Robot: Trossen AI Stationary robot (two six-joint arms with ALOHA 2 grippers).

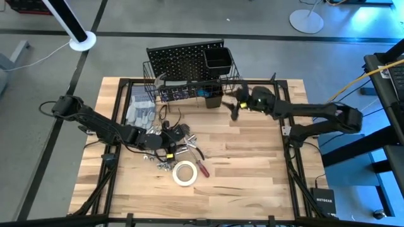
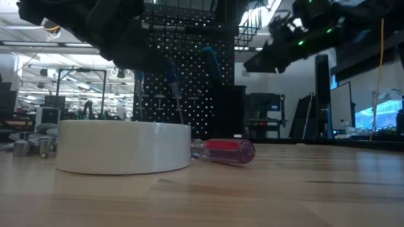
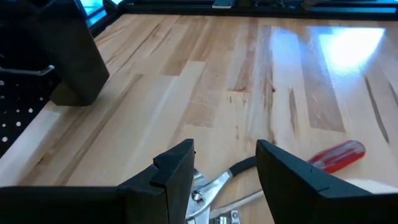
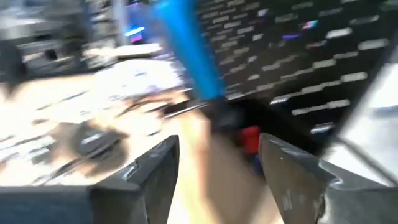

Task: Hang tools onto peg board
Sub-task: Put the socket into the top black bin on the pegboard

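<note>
The black peg board (image 1: 183, 60) stands upright at the table's far middle, with a wire basket and a square cup (image 1: 218, 60) on it. A blue-handled screwdriver (image 4: 186, 50) stands tilted at the board's front. My right gripper (image 4: 217, 146) is open just in front of the board's right part (image 1: 232, 108), with nothing between its fingers. My left gripper (image 3: 225, 152) hovers open over a pile of silver tools (image 1: 167, 148) left of centre. Silver pliers (image 3: 211, 190) lie below its fingers. A white tape roll (image 1: 185, 173) and a red-handled screwdriver (image 1: 203, 169) lie flat nearby.
Grey gloves (image 1: 139, 113) lie left of the peg board. Small metal sockets (image 2: 31, 146) stand near the tape roll. Bare wood stretches across the table's right half and near edge. A black frame runs along the table's sides.
</note>
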